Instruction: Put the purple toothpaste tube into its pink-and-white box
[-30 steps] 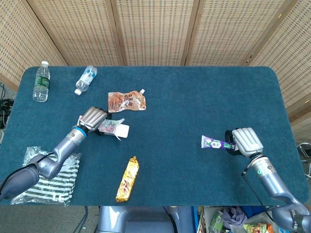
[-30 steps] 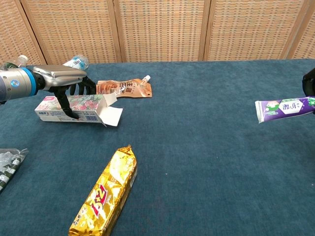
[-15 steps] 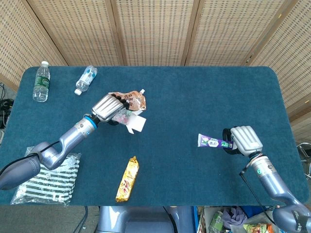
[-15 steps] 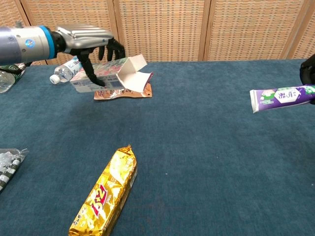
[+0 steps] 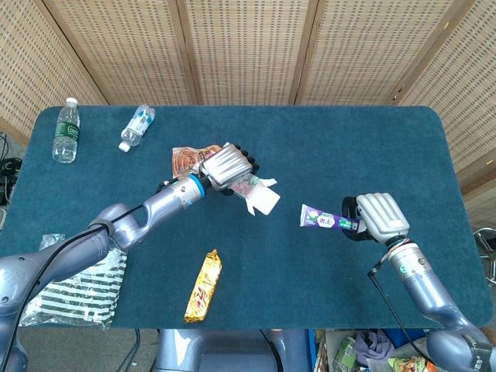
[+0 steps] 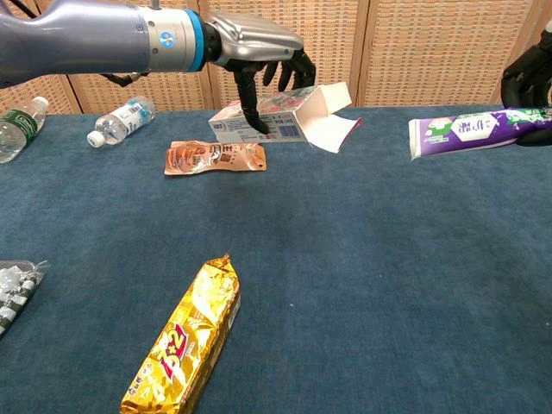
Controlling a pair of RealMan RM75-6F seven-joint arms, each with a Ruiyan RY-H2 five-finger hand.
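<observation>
My left hand [image 5: 225, 166] [image 6: 259, 47] grips the pink-and-white box [image 6: 276, 114] [image 5: 249, 186] from above and holds it in the air over the table. The box's open flaps [image 6: 332, 121] point right. My right hand [image 5: 370, 217] [image 6: 528, 73] holds the purple toothpaste tube [image 5: 324, 220] [image 6: 470, 131] by its cap end, also lifted. The tube lies level with its flat end pointing left toward the box's open end. A clear gap separates tube and box.
A gold snack bar [image 5: 203, 285] [image 6: 185, 337] lies near the front. A brown spouted pouch [image 5: 194, 159] [image 6: 216, 158] lies under the left arm. Two water bottles [image 5: 67, 129] [image 5: 136, 125] rest at the back left. A striped bag [image 5: 81, 287] lies at the front left edge.
My left hand has carried the box up and to the right, from the table's left toward the centre. My right hand has moved the tube left and higher, narrowing the gap.
</observation>
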